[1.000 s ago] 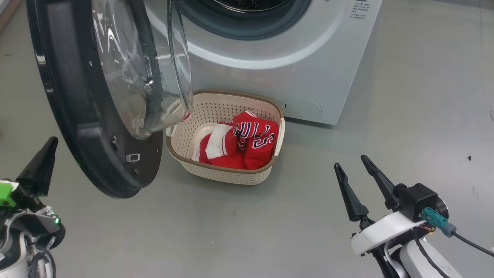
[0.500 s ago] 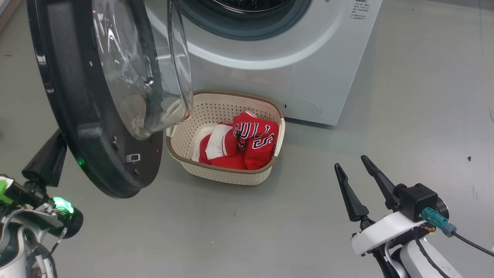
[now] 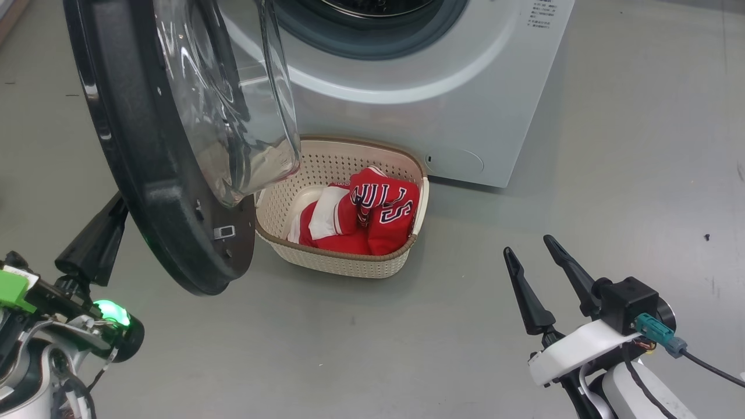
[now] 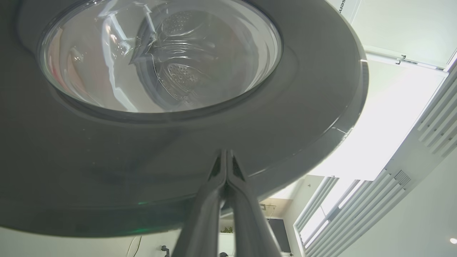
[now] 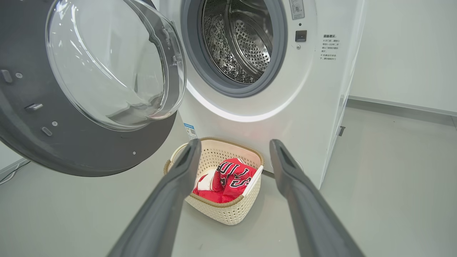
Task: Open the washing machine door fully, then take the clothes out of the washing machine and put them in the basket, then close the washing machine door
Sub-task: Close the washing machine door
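Note:
The washing machine door (image 3: 145, 174) stands partly open at the left, its black rim and glass bowl facing the white washing machine (image 3: 407, 116). My left gripper (image 3: 105, 227) is shut and empty behind the door. Its joined tips (image 4: 225, 154) press on the door's outer face (image 4: 303, 107). The red and white clothes (image 3: 372, 215) lie in the cream basket (image 3: 326, 259) on the floor under the door opening. My right gripper (image 3: 527, 247) hangs open and empty at the lower right, well short of the basket (image 5: 228, 214). The steel drum (image 5: 239, 39) looks empty.
The grey floor (image 3: 407, 337) lies bare between my right gripper and the basket. The door's lower edge overhangs the basket's left end. A white wall (image 5: 403, 53) rises to the right of the machine.
My left gripper has moved up and to the right, in behind the door's rim. The door has swung a little toward the machine. The right arm, basket and clothes are unmoved.

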You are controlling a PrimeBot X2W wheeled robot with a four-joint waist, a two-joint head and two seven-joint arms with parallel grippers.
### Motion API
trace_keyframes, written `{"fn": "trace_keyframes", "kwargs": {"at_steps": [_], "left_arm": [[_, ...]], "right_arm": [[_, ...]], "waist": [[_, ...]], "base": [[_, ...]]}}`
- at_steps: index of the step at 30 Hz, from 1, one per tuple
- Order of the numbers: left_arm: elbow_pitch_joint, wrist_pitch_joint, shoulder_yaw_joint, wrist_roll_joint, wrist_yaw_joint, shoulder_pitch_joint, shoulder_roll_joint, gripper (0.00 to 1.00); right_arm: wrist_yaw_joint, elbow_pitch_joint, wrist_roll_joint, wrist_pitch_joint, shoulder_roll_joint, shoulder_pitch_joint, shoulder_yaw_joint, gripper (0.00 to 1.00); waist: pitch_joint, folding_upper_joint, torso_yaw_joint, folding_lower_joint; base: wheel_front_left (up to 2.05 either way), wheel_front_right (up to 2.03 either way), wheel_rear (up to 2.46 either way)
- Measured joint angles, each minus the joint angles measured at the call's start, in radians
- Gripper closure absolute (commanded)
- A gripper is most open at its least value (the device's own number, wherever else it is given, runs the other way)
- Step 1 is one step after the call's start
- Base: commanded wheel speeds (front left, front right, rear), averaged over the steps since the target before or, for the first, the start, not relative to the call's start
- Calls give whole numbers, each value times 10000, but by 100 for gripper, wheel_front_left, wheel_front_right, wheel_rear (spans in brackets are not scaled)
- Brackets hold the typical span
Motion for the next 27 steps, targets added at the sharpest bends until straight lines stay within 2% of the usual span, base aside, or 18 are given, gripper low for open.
{"fn": "trace_keyframes", "kwargs": {"at_steps": [12,27], "left_arm": [[-2,-105,-660,-493,0,208,-10,100],[12,-738,-1540,-1162,0,203,-13,100]], "right_arm": [[0,0,6,0,2,-111,234,0],[0,10,19,0,-2,-404,382,0]], "waist": [[130,0,-252,0],[335,0,-1143,0]], "base": [[0,0,0],[0,0,0]]}}
